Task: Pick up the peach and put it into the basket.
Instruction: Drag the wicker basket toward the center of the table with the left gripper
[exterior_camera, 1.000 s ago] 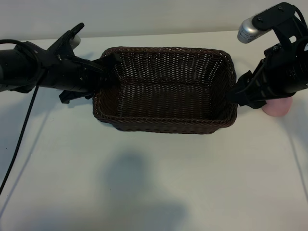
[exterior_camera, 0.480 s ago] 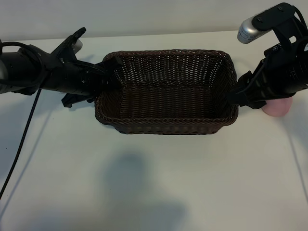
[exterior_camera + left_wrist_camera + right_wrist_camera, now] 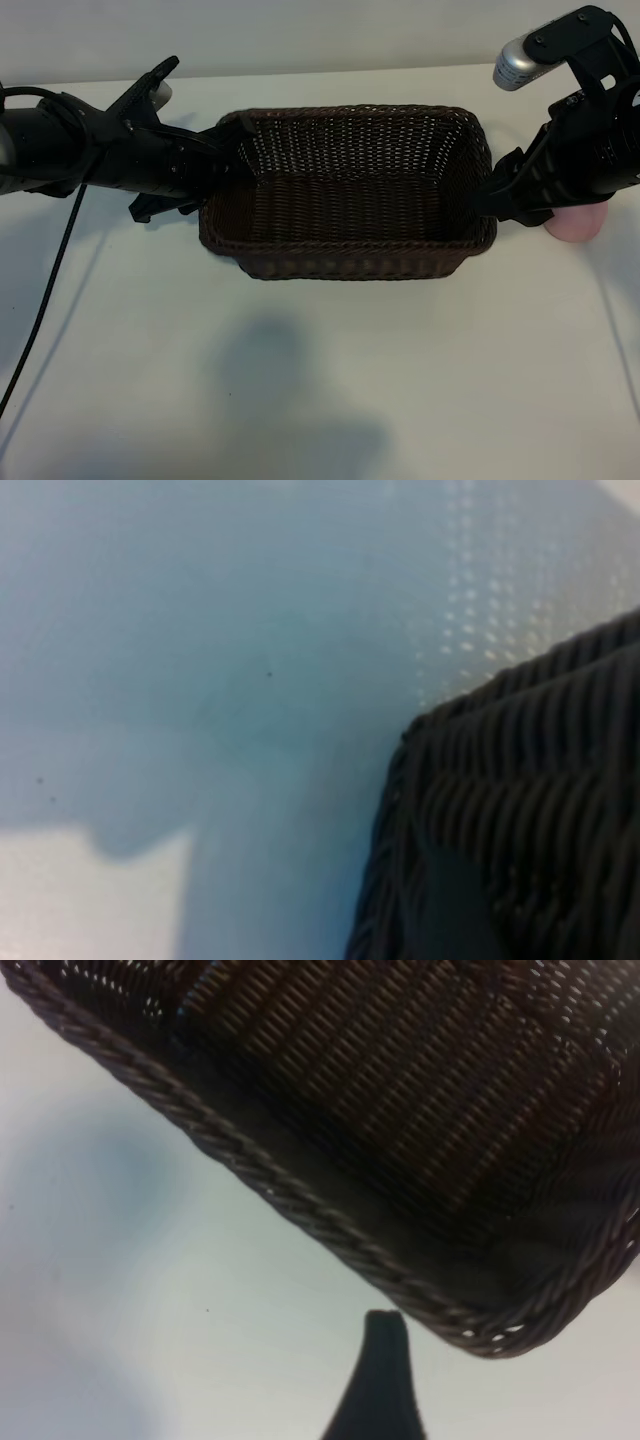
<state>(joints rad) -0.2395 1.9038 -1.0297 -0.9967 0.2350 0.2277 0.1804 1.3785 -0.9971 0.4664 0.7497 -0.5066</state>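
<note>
While the peach (image 3: 575, 224) sits outside the basket (image 3: 345, 262), just beneath the right claw (image 3: 487, 205), its jaws stand wide.

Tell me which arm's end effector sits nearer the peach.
The right end effector, at the basket's right end beside the peach; the left end effector is at the opposite end.

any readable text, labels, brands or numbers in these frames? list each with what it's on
None. No print or label shows on the basket, the peach, the table, either arm, or the silver camera barrel above the right arm.
</note>
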